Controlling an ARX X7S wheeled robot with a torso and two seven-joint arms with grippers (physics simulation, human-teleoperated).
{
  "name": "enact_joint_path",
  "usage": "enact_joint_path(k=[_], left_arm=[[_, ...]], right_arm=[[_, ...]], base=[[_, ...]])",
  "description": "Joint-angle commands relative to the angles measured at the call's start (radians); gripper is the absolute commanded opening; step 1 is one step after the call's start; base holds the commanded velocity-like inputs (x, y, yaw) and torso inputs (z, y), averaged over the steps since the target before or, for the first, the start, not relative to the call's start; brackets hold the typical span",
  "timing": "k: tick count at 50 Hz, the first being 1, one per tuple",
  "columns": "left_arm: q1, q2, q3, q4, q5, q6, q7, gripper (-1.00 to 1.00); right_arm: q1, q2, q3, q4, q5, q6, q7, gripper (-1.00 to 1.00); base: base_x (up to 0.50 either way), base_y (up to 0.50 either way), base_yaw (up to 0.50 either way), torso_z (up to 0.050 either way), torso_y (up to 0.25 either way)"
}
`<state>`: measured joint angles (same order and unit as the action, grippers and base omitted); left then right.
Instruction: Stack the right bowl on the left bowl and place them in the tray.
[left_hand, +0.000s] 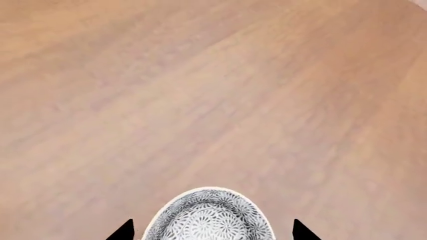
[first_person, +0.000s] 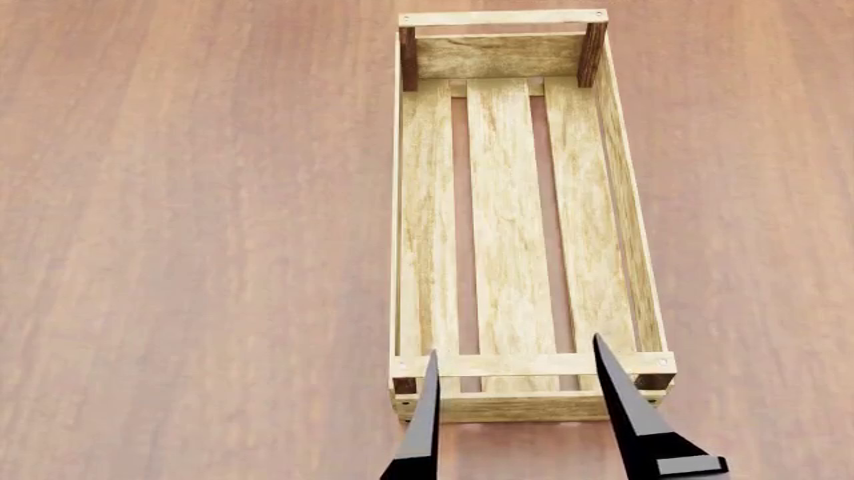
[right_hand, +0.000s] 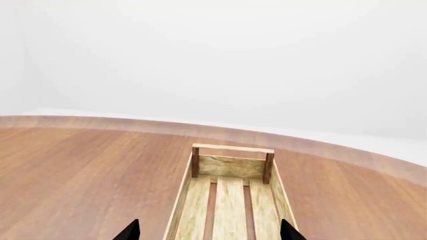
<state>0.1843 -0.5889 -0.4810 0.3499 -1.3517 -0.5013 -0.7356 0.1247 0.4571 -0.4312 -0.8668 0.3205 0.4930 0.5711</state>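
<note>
A grey-and-white bowl (left_hand: 210, 216) with a flower pattern lies on the wooden table between the two black fingertips of my left gripper (left_hand: 213, 231), which is open with a small gap on each side. I cannot tell which bowl it is, and no bowl shows in the head view. The tray (first_person: 627, 200), a long pale wooden crate with nothing in it, stands in the middle of the head view. My right gripper (first_person: 515, 348) is open above the tray's near end. In the right wrist view the tray (right_hand: 232, 148) stretches away ahead of the right gripper (right_hand: 210, 222).
The reddish-brown wooden table (first_person: 200, 240) surrounds the tray on all sides. Its far curved edge (right_hand: 100, 121) meets a plain white background in the right wrist view. My left arm is outside the head view.
</note>
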Motion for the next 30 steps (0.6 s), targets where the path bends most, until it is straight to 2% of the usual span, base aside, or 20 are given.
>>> enact_joint_path(k=[1, 30], left_arm=[[0.012, 0.02, -0.048, -0.038, 0.059, 0.039, 0.042, 1.0], [-0.013, 0.054, -0.006, -0.18, 0.105, 0.057, 0.091, 1.0]], right_arm=[[0.006, -0.016, 0.023, 0.037, -0.001, -0.029, -0.028, 1.0], [0.009, -0.011, 0.019, 0.039, 0.006, -0.033, -0.024, 1.0]], base=[[0.0, 0.0, 0.0, 0.0, 0.0], [0.0, 0.0, 0.0, 0.0, 0.0]])
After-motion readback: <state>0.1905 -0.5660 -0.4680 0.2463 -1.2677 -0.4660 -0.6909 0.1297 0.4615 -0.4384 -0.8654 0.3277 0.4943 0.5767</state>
